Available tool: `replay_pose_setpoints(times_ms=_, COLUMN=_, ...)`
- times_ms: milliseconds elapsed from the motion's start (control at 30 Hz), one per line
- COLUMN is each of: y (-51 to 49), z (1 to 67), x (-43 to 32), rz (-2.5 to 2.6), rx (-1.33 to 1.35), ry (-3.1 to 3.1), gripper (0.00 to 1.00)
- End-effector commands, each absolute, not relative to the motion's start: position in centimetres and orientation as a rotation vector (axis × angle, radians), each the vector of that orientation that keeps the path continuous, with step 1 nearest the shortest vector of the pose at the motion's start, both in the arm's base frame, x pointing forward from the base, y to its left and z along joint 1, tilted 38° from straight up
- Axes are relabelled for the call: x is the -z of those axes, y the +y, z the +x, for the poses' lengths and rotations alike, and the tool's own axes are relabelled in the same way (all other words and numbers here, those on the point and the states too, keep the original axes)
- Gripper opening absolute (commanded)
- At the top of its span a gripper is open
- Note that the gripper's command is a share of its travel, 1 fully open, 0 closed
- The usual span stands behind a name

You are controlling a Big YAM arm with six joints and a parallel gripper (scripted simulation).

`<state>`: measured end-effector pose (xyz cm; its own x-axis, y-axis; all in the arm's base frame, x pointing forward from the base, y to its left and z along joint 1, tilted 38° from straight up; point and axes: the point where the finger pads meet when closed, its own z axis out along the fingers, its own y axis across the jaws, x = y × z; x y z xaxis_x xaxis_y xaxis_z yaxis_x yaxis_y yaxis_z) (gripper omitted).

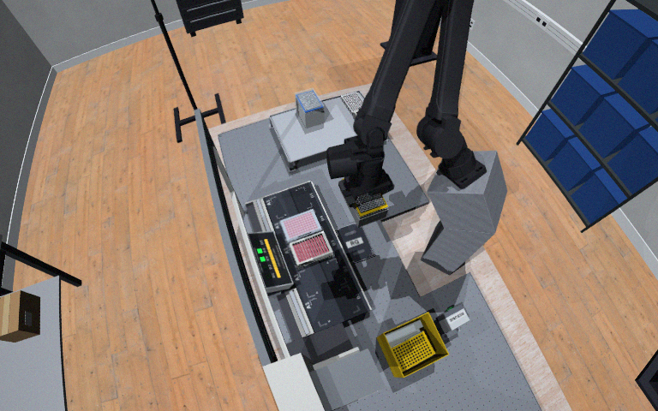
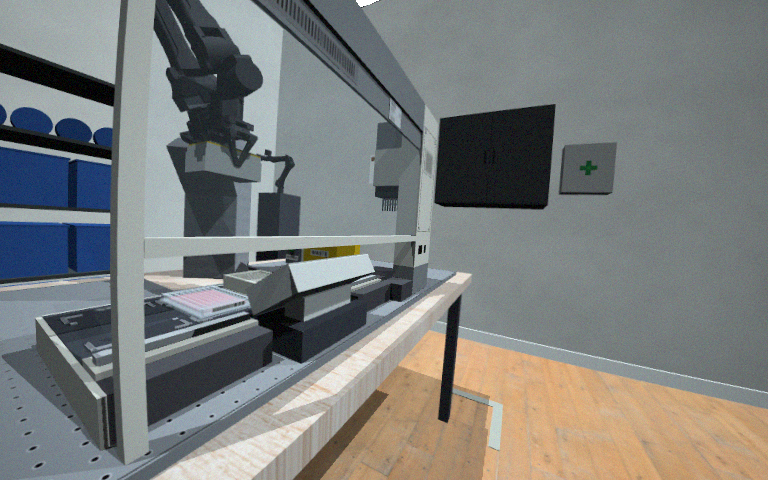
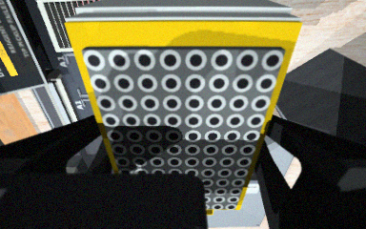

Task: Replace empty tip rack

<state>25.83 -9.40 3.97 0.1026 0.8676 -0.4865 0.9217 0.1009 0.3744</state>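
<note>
My gripper [image 1: 369, 199] [image 2: 222, 151] [image 3: 183, 114] is shut on a yellow-topped tip rack [image 1: 372, 206] [image 2: 218, 161] [image 3: 183, 95], gripped across its long sides. The wrist view shows its rows of white-ringed tips with no cover on it. The rack hangs well above the table, beside the deck and just short of the spare nest RG [image 1: 357, 246]. Deck position D1 [image 1: 334, 305], at the near end of the deck with an engraved A1 corner, holds nothing. The yellow waste bin [image 1: 388, 360] holds a yellow rack [image 1: 413, 349] and a grey piece [image 1: 401, 332].
Two pink labware pieces [image 1: 301, 223] [image 1: 311, 247] [image 2: 205, 300] sit in the middle deck positions. The shelf unit [image 1: 315, 133] carries a blue rack [image 1: 308, 104] and another rack [image 1: 352, 101]. The RESUME box [image 1: 456, 318] stands beside the bin. The handler's frame [image 2: 131, 226] spans the deck.
</note>
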Motion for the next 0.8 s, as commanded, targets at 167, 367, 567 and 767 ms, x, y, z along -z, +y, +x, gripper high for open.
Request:
replay_pose_setpoints(times_ms=167, y=-9.0, z=27.52, x=-5.1, rz=1.76, rx=0.064, ry=1.712, gripper=0.0)
replay_pose_setpoints(times_ms=367, y=-9.24, z=26.88, x=-4.76, rz=1.765, rx=0.081, ry=1.72, gripper=0.0)
replay_pose_setpoints(times_ms=567, y=-9.22, z=26.91, x=-4.76, rz=1.765, rx=0.081, ry=1.72, gripper=0.0)
replay_pose_setpoints(times_ms=767, y=-9.19, z=26.96, x=-4.77, rz=1.765, rx=0.081, ry=1.72, gripper=0.0)
